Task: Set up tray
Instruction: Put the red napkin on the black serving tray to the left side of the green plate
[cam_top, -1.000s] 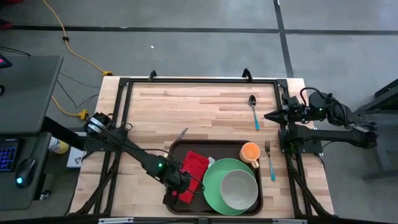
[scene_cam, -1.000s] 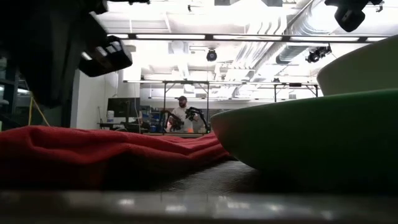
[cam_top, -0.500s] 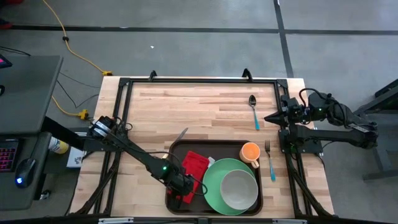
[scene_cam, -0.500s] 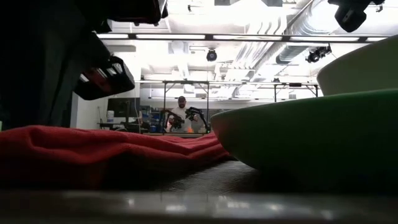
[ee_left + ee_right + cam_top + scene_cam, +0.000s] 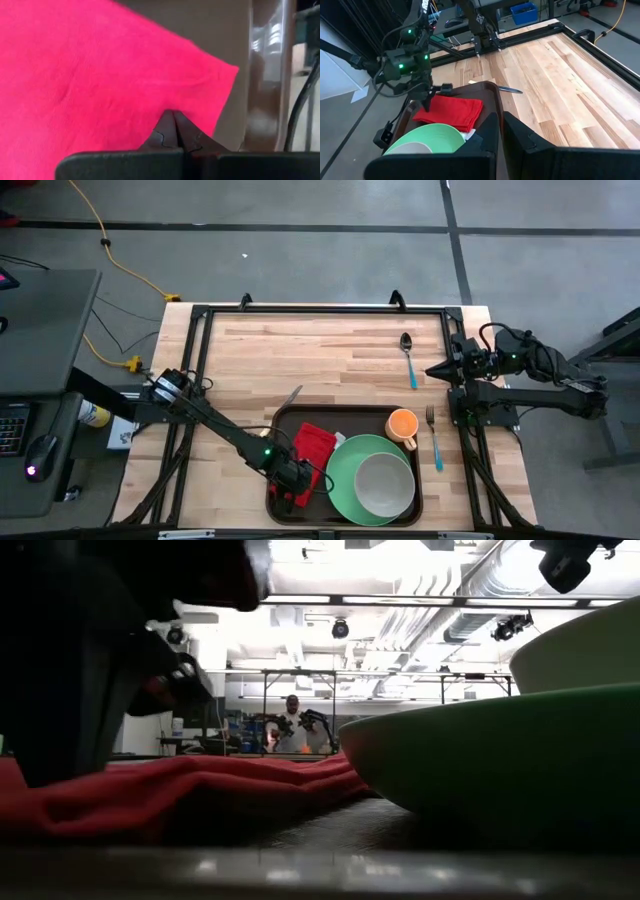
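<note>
The dark brown tray (image 5: pixel 340 417) lies at the table's near edge. It holds a red napkin (image 5: pixel 313 445), a green plate (image 5: pixel 340 475) with a pale bowl (image 5: pixel 385 483) in it, and an orange cup (image 5: pixel 402 423). My left gripper (image 5: pixel 290 492) is shut and stands low over the napkin's near-left part. The left wrist view is mostly filled with the napkin (image 5: pixel 100 75). My right gripper (image 5: pixel 437 366) is shut and waits at the table's right edge beside the spoon (image 5: pixel 408 360). My left gripper (image 5: pixel 173 116) presses its shut fingertips down on the napkin's near part (image 5: pixel 165 100), not far from a corner (image 5: pixel 234 67). It comes from above, slanting from the table's left. In the low view the napkin (image 5: pixel 200 785) lies on the tray, sunk under the gripper (image 5: pixel 70 730).
A knife (image 5: pixel 290 398) lies on the wood at the tray's far-left corner. A fork (image 5: pixel 433 435) lies right of the tray. The far half of the table is mostly bare wood (image 5: pixel 320 345). Dark frame rails run along the table's edges (image 5: pixel 200 350).
My left gripper has come down from above the napkin onto it, shifting a little toward the near edge. In the low view the napkin's left part, level a second ago, is now pushed down under the gripper, with a ridge beside it.
</note>
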Robot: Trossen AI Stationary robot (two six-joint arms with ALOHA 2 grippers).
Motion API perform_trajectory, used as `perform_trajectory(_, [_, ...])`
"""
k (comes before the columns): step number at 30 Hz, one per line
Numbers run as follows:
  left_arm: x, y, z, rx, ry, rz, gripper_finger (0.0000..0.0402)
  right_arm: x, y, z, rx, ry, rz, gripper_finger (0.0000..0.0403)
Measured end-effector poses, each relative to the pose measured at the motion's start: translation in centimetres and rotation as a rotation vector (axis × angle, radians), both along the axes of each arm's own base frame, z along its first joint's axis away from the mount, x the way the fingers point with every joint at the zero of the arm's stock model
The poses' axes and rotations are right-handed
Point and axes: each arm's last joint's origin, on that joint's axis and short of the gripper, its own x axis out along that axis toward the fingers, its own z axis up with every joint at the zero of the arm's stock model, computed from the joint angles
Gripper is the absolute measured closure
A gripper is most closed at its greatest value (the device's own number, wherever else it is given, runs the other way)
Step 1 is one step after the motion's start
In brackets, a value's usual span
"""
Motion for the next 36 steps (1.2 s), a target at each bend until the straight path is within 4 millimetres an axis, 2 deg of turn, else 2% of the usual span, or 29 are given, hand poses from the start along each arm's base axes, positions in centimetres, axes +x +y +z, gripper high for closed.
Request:
perform_trajectory(3, [0.2, -0.1, -0.2, 0.005, 0.005, -0.004, 0.0394, 0.0, 0.0, -0.1, 0.002, 0.007, 0.000, 0.0402])
perform_trajectory(9, [2.6, -0.5, -0.4, 0.017, -0.051, -0.012, 0.0394, -0.1, 0.0, -0.1, 0.004, 0.012, 0.002, 0.0402])
perform_trajectory(15, [4.7, 1.0, 0.3, 0.109, -0.109, 0.091, 0.0394, -0.2, 0.1, -0.1, 0.005, 0.012, 0.007, 0.0402])
perform_trajectory(18, [5.6, 1.7, 1.2, 0.140, -0.162, 0.148, 0.0394, -0.2, 0.1, -0.1, 0.007, 0.011, 0.009, 0.0402])
perform_trajectory(24, [6.1, 2.6, 2.2, 0.208, -0.143, 0.167, 0.0386, -0.2, 0.1, -0.1, 0.020, 0.011, 0.019, 0.0402])
perform_trajectory(28, [5.5, 3.5, 3.6, 0.361, -0.056, 0.183, 0.0394, -0.2, 0.1, -0.1, 0.024, 0.010, 0.030, 0.0402])
perform_trajectory(32, [5.2, 5.5, 4.8, 0.504, 0.030, 0.206, 0.0392, -0.2, 0.1, -0.1, 0.018, 0.010, 0.031, 0.0402])
perform_trajectory(36, [5.4, 7.8, 4.7, 0.524, 0.107, 0.226, 0.0395, -0.2, 0.1, -0.1, 0.017, 0.010, 0.031, 0.0402])
